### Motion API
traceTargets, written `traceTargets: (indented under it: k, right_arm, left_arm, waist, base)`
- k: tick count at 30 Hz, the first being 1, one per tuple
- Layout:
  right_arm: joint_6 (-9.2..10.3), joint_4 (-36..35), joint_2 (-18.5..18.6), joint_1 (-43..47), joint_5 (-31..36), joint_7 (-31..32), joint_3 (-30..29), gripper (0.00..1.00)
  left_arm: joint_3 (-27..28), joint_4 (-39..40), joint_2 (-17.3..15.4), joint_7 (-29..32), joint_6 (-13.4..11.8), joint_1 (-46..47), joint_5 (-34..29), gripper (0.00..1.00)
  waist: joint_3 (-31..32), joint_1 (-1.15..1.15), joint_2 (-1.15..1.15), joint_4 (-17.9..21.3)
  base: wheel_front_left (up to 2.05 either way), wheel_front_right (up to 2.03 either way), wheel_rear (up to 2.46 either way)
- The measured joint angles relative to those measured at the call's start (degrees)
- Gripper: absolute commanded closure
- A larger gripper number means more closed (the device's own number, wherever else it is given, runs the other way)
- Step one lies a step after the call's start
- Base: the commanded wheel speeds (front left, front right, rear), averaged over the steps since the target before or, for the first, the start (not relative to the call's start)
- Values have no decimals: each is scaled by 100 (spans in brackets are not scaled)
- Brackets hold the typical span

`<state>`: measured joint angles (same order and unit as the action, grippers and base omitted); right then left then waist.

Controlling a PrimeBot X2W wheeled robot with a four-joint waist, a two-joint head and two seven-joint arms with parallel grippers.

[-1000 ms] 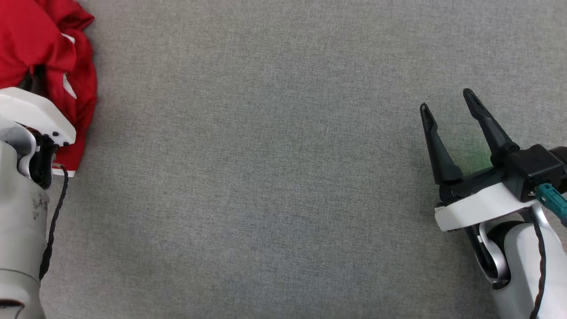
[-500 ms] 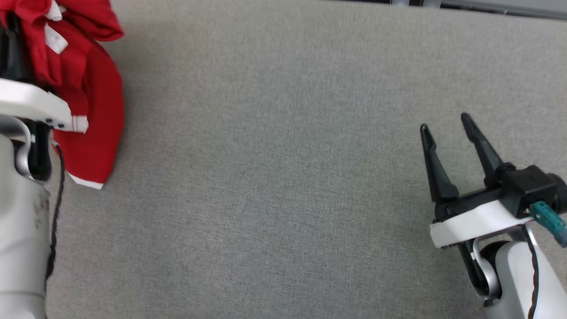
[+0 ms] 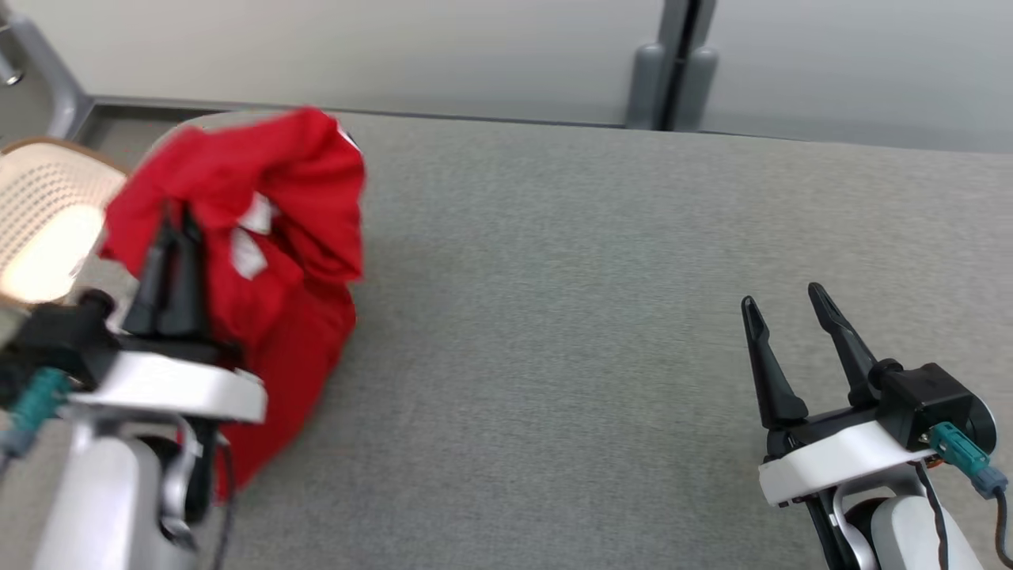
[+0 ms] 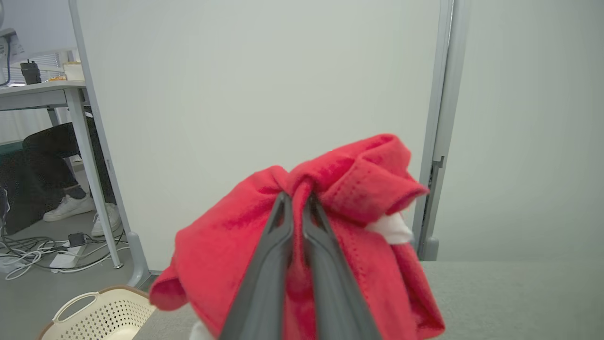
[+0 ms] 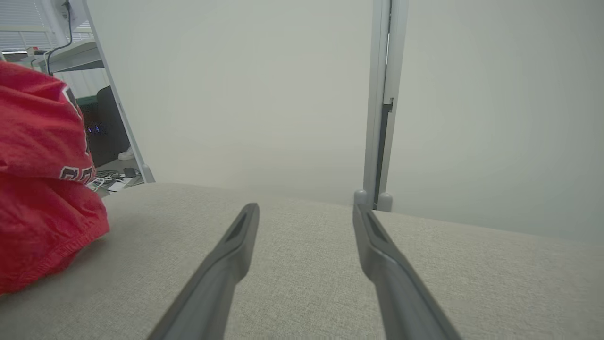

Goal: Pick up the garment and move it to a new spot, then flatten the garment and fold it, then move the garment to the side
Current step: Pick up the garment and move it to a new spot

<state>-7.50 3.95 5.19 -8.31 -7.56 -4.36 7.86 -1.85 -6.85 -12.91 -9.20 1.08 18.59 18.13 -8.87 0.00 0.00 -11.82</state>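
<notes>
Mid-carry with the garment [image 3: 301, 198]: red with white trim, bunched into a loose bundle, up over the far left corner of the desk [image 3: 554, 332]. Mostly hanging free, lower folds draped down beside the left arm and seemingly brushing the desk top in the right wrist view; cannot tell for sure. Pinched near the top of the bundle by the left claw [image 4: 297, 200], fingers all but closed on a wad of cloth. Nothing in the right claw [image 3: 782, 299]: spread wide, poised low over the bare right side of the desk, well apart from the cloth. Past the desk's left edge, a pale perforated basket [image 3: 39, 214] down on the floor. Behind the desk, a plain wall panel [image 3: 396, 55] and a grey post [image 3: 673, 79]. Further off in the left wrist view, a person's legs [image 4: 52, 151] under another table [image 4: 37, 92].

Judged as the first step, lifting and shifting to a new spot, not yet finished. No flattening or folding begun. Next, most likely: swing the bundle rightward toward the open middle of the desk, lower until settled, then let go. Calls for a firm pinch throughout, with only a small wad held and much loose cloth dangling below. Worth setting down within reach of both claws, ready for the right one to take a hem or shoulder for spreading. Best kept away from the left edge, to avoid loose folds sliding off toward the basket.
</notes>
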Motion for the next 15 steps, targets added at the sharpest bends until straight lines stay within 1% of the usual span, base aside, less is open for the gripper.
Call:
traceTargets:
  k: [4, 7, 10, 11, 15]
  right_arm:
    - [0, -105, -26, 46, 1, 33, -49, 0]
    - [0, -196, -55, 32, 8, 42, -67, 0]
    - [0, -270, -65, -51, 18, 38, -74, 0]
    - [0, -286, -93, -108, 16, 24, -86, 0]
    - [0, -274, -138, -162, 13, -76, -120, 0]
  left_arm:
    - [-385, 938, 163, 412, -32, -575, -78, 100]
    - [-770, 1335, 281, 666, 49, -688, -124, 100]
    - [-1145, 1389, 396, 851, 178, -650, -154, 100]
    - [-1417, 1328, 461, 926, 296, -506, -165, 100]
    - [-1974, 1117, 606, 976, 468, 17, -253, 100]
  waist:
    - [93, 0, 0, 271]
    - [77, 0, 0, 510]
    - [-6, 0, 0, 795]
    - [-84, 0, 0, 1016]
    - [-281, 0, 0, 1514]
  base:
    - [0, 0, 0]
    - [0, 0, 0]
    - [0, 0, 0]
    - [0, 0, 0]
    - [0, 0, 0]
